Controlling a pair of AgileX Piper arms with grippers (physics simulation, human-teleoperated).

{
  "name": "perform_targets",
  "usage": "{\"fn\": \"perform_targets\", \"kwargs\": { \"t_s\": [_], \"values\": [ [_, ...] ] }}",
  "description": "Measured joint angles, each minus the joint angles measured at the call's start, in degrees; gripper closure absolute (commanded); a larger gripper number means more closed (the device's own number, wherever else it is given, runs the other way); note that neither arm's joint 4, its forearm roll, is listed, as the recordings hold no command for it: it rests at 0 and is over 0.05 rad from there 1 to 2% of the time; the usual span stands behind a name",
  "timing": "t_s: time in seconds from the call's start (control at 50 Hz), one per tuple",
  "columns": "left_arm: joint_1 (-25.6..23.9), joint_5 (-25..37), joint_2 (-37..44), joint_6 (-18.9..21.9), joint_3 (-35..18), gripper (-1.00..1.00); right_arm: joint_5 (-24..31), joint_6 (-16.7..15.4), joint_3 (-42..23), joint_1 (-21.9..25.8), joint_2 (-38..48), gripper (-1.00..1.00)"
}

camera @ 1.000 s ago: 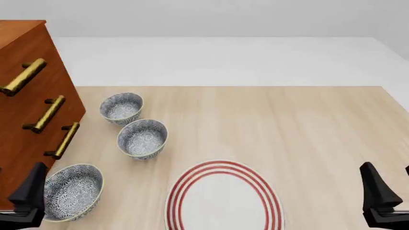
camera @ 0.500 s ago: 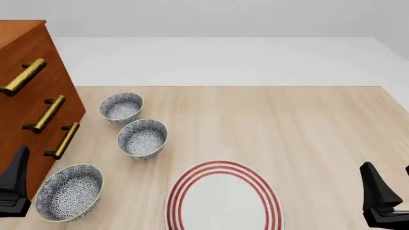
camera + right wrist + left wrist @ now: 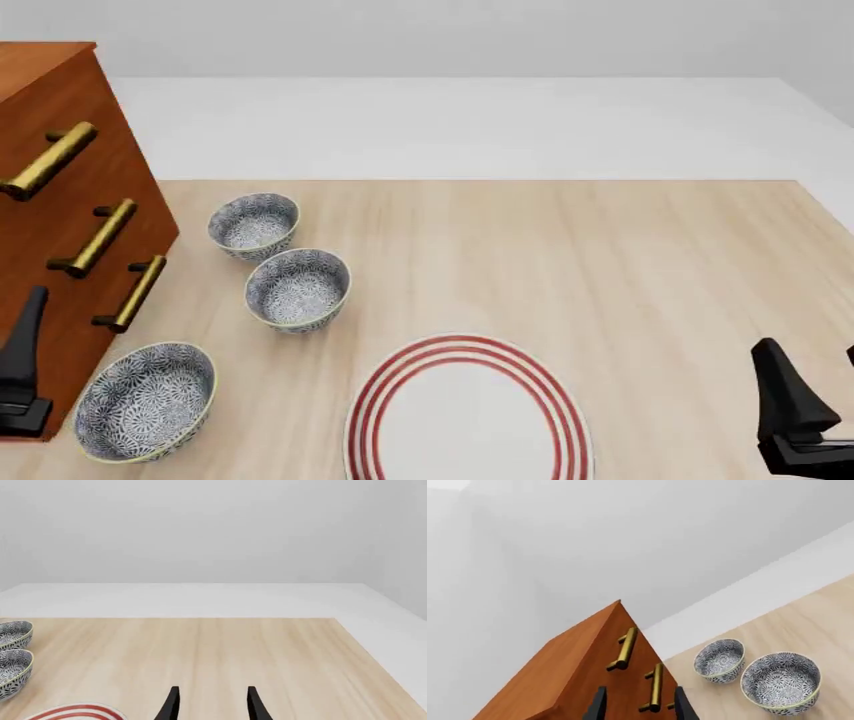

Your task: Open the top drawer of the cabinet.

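Note:
The cabinet (image 3: 60, 215) stands at the table's left edge, all three drawers shut. The top drawer (image 3: 83, 105) has a brass bar handle (image 3: 50, 160). In the left wrist view the cabinet (image 3: 570, 675) fills the lower part, with the top drawer's handle (image 3: 624, 649) ahead of the fingers. My left gripper (image 3: 27, 335) is open and empty. It is held high, short of the cabinet's near corner, and also shows in the left wrist view (image 3: 639, 705). My right gripper (image 3: 817, 385) is open and empty at the near right, also seen in its wrist view (image 3: 212, 702).
Three patterned bowls sit beside the cabinet: one far (image 3: 254, 225), one middle (image 3: 298, 288), one near (image 3: 144, 400), close to my left gripper. A red-ringed white plate (image 3: 467, 415) lies at the near centre. The light wooden table (image 3: 601, 270) stretches to the right.
My left gripper has moved left and forward, away from the near bowl and toward the cabinet's front. The right gripper has not moved.

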Motion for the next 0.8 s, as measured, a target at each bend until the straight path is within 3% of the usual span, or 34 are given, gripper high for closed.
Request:
{"fn": "perform_targets", "kwargs": {
  "t_s": [0.54,0.8],
  "values": [
    [1.0,-0.7,1.6,17.8,-1.2,-1.0,0.0,0.0,0.0,0.0,0.0,-1.0],
    [1.8,-3.1,3.0,24.3,-0.5,-1.0,0.0,0.0,0.0,0.0,0.0,-1.0]
  ]
}}
